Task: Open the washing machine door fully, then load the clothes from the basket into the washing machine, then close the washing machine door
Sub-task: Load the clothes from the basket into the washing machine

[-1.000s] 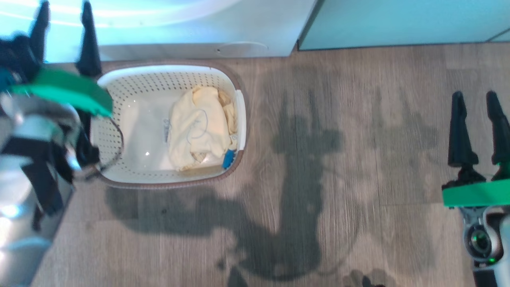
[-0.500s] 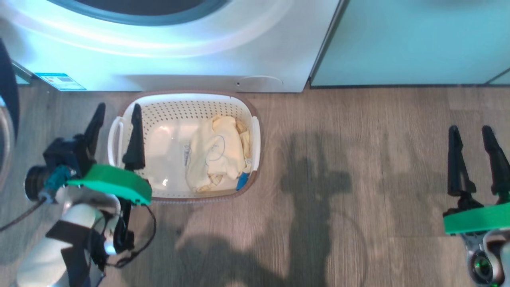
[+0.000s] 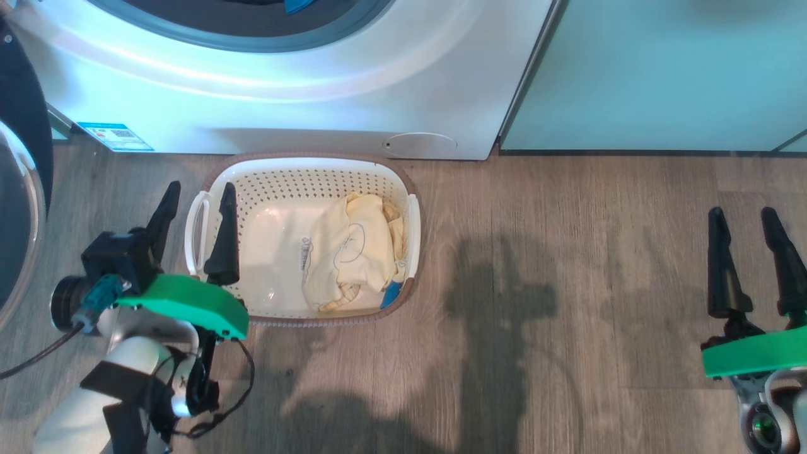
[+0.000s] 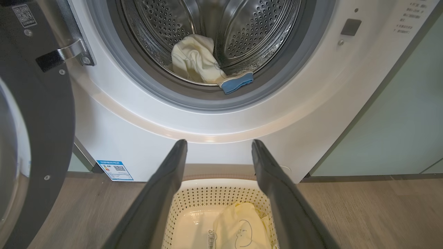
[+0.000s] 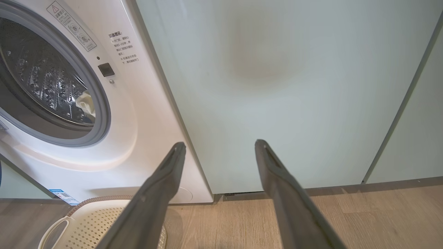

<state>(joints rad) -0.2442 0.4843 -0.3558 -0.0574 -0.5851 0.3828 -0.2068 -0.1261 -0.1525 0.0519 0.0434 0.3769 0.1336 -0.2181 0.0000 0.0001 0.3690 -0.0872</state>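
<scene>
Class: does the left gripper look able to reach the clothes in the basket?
Probably yes: the left gripper is open at the left end of the basket, and nothing covers the clothes inside.

The washing machine door [image 3: 30, 142] is cut off by the head view's left edge. The blue label sticker [image 3: 115, 136] has print too small to read. The basket [image 4: 221, 200] runs off the left wrist view's bottom edge.

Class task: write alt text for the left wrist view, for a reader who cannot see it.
An open washing machine holds one pale-yellow garment in its steel drum. Below, the left hand's open fingers frame a white basket with another garment.
</scene>
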